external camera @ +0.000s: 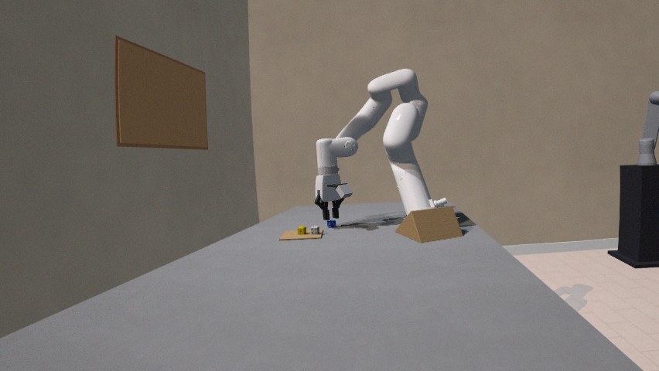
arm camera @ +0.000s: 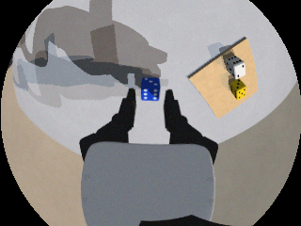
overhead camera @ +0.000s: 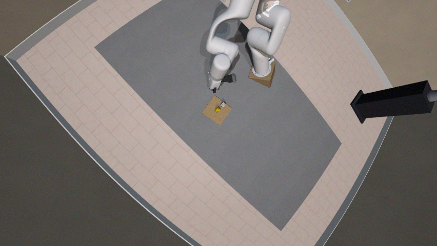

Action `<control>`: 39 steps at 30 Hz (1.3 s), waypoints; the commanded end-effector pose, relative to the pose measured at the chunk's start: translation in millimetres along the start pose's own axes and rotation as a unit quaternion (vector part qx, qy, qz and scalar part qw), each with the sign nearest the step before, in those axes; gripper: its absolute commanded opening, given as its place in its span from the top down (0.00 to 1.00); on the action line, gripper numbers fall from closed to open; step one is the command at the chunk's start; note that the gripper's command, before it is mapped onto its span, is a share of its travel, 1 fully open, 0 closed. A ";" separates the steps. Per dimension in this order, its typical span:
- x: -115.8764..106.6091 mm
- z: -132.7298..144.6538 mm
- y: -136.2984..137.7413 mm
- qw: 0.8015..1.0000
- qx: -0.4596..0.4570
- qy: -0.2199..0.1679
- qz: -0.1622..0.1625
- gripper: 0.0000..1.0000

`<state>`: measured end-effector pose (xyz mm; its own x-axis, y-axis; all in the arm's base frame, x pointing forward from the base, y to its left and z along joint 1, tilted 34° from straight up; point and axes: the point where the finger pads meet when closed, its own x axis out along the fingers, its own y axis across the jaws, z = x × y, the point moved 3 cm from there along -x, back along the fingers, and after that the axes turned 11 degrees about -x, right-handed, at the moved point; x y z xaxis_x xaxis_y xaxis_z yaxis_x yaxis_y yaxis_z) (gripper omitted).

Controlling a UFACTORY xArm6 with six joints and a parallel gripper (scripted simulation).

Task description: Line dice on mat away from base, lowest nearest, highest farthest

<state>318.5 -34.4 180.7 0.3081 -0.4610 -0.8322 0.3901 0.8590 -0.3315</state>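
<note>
The blue die rests on the table beside the mat; the arm hides it in the top view. My gripper is partly open and empty, pointing down, with its fingertips just above the blue die, one to each side. The tan mat lies flat. The white die is on the mat near its edge towards the base. The yellow die is close beside it, nearer the mat's middle. Top numbers are too small to read surely.
A wooden wedge block stands on the table close to the robot's base, to the right of the mat in the top and exterior views. A black pedestal stands off the table, far right.
</note>
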 end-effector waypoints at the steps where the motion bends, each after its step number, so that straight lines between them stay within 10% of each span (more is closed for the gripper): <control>1: -0.7 1.0 0.2 1.000 0.000 -0.001 0.001 0.58; 39: 28.4 1.1 0.2 1.000 0.000 -0.001 0.001 0.58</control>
<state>327.6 -47.8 156.6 0.3083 -0.4609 -0.8322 0.3901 0.8591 -0.3312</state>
